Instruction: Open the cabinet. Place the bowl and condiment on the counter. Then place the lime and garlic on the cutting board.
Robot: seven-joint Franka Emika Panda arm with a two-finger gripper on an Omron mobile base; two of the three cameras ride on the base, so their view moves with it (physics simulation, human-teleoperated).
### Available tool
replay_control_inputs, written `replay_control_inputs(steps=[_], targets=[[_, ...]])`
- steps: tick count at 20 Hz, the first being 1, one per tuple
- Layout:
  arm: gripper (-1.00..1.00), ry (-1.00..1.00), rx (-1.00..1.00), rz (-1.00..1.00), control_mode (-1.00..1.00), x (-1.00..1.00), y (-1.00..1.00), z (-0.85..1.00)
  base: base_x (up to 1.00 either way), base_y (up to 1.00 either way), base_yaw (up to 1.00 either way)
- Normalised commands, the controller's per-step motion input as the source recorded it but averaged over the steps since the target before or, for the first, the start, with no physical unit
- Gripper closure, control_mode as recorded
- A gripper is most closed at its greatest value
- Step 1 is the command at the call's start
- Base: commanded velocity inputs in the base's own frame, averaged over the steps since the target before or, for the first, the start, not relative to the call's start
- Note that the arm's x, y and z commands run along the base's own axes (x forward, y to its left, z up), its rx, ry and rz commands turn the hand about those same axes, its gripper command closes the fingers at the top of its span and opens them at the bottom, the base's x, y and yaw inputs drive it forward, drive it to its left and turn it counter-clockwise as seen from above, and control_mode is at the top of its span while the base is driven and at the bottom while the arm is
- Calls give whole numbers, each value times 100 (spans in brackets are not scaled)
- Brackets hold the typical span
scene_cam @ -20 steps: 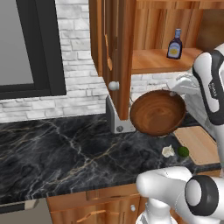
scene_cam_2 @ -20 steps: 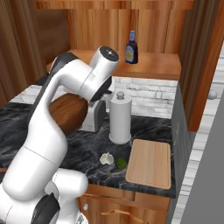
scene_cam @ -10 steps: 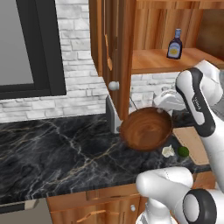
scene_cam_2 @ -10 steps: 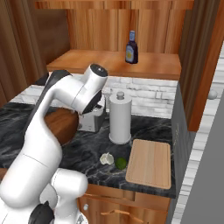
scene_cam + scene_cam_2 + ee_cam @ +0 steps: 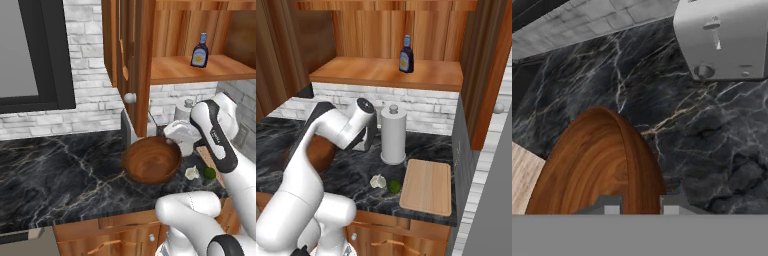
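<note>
Dark-brown wood: the bowl point(image 5: 151, 160) hangs low over the black marble worktop point(image 5: 60, 170), tilted, its rim pinched by the claw point(image 5: 641, 206), whose two tips sit one on each side of the wall in the hand view. The white arm point(image 5: 220, 145) folds over from the right and bends down to the bowl's far edge, in front of the silvery toaster point(image 5: 724, 37). I cannot tell whether the bowl touches the worktop.

The condiment bottle point(image 5: 405, 54) stands upright on the shelf of the open cabinet point(image 5: 137, 55); its pale label is too small to read. Down on the worktop the garlic point(image 5: 377, 181) and lime point(image 5: 394, 186) lie side by side, just left of the cutting board point(image 5: 428, 186) in the right base view. The paper-towel roll point(image 5: 393, 134) stands behind them.
</note>
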Motion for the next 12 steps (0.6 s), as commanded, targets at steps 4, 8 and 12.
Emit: replay_control_inputs(steps=[4,8,12], targets=[[100,-1,12,-3,-100,22,33,-39,0,0,0],[100,0,9,-4,-100,42,23,-40,0,0,0],[100,0,6,-5,-100,49,26,-43,0,0,0]])
